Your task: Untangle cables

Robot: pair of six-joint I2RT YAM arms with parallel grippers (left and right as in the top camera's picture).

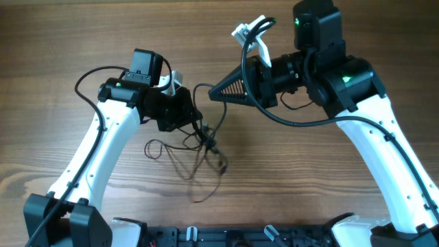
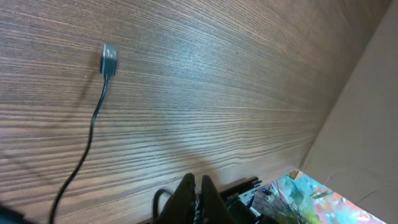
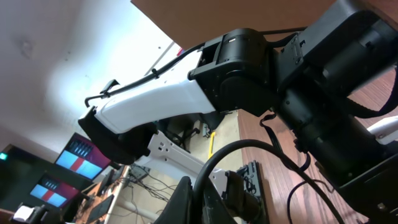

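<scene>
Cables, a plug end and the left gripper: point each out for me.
cables (image 1: 208, 143), overhead view, on the knotted middle of the tangle.
plug end (image 2: 109, 60), left wrist view, on its silvery head.
left gripper (image 2: 196, 182), left wrist view, midway between its shut fingers' tips.

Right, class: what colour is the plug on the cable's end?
Silvery-grey; the plug shows best in the left wrist view.

The left arm (image 1: 103, 147) and right arm (image 1: 391, 147) are smooth white shells joined by boxy black joints, each with a small green light (image 1: 346, 79), a looping black wire (image 1: 288, 120) and tapering black fingers (image 1: 230, 89).
</scene>
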